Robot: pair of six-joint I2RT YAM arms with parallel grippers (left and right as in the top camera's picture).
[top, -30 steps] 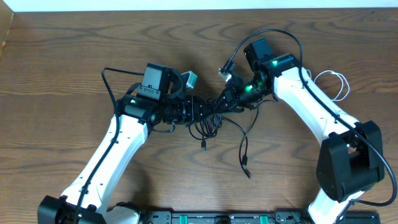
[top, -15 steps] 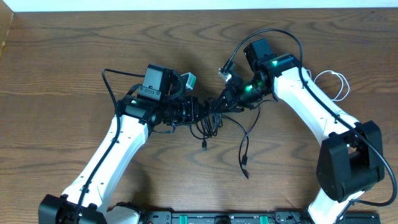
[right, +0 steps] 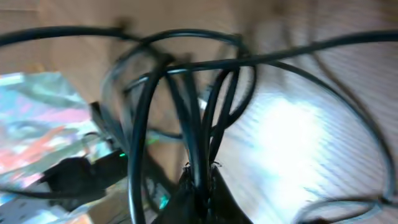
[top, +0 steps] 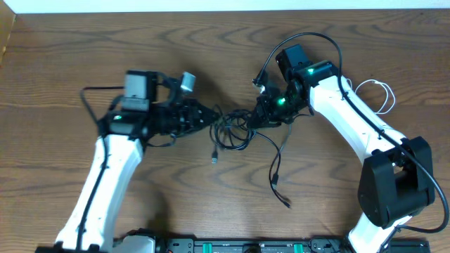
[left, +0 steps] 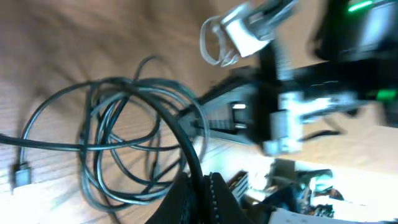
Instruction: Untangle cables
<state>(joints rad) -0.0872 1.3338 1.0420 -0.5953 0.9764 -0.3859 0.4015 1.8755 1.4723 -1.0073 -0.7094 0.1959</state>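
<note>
The black cables (top: pixel 233 132) lie in a loose tangle of loops at mid-table, held between my two grippers, with plug ends trailing toward the near edge. The white cable (top: pixel 378 95) lies well apart, beside my right arm. My left gripper (top: pixel 210 119) is clamped on one black strand at the tangle's left side. My right gripper (top: pixel 256 117) pinches several strands at its right. The table (top: pixel 70 42) is brown wood grain.

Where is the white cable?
Overhead view: the white cable lies on the right, just beyond the right arm, apart from the black tangle.
</note>
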